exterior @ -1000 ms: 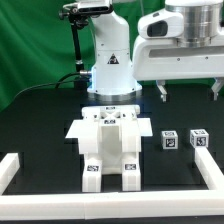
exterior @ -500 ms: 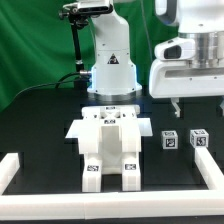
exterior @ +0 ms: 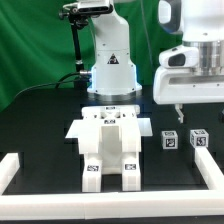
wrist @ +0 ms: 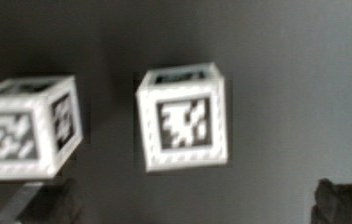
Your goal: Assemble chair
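Observation:
The chair parts form a white cluster [exterior: 108,140] in the middle of the black table: a flat panel with notched blocks on it and two tagged pieces reaching toward the front. Two small tagged cubes stand apart at the exterior view's right, one [exterior: 170,140] nearer the cluster and one [exterior: 199,138] beside it. My gripper [exterior: 190,106] hangs above these cubes, open and empty. In the wrist view both cubes show below me, one [wrist: 187,118] near the middle and one [wrist: 27,128] at the edge, with my gripper [wrist: 187,205] clear of them.
White border rails run along the exterior view's left [exterior: 18,165], right [exterior: 212,172] and front [exterior: 110,210] of the table. The robot's white base [exterior: 108,60] stands behind the chair parts, before a green backdrop.
My gripper has moved toward the exterior view's right and come lower, now over the two small cubes. The chair parts and cubes have not moved.

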Available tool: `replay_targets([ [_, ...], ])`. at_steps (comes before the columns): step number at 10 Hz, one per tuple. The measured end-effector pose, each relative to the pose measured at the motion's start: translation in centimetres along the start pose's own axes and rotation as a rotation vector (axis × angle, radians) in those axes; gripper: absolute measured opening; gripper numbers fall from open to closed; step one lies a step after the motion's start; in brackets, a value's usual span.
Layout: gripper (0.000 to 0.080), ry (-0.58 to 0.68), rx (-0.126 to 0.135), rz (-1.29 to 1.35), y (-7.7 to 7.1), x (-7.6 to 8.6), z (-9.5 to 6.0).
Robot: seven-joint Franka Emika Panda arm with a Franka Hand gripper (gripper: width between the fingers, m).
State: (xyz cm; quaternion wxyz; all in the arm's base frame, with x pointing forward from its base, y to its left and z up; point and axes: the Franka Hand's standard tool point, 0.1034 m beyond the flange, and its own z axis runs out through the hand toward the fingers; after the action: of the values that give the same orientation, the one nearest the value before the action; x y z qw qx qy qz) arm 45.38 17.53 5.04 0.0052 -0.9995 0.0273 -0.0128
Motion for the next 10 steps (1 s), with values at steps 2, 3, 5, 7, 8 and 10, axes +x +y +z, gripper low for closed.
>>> replay_targets([
  [2, 0.0648, 0.005, -0.011, -0.015, -0.3, -0.4, 2.2],
  [3, 0.0648, 0.005, -0.018, -0.018, -0.3, -0.6, 3.3],
  [5, 0.0648, 0.0, -0.022, -0.022, -0.4, -0.9, 4.3],
  [7, 0.0524, 0.0, -0.022, -0.023, -0.4, -0.9, 4.3],
  [8, 0.0524, 0.0, -0.022, -0.023, -0.4, -0.9, 4.3],
  [10, 0.0281, 0.0, -0.022, -0.023, -0.4, -0.9, 4.3],
])
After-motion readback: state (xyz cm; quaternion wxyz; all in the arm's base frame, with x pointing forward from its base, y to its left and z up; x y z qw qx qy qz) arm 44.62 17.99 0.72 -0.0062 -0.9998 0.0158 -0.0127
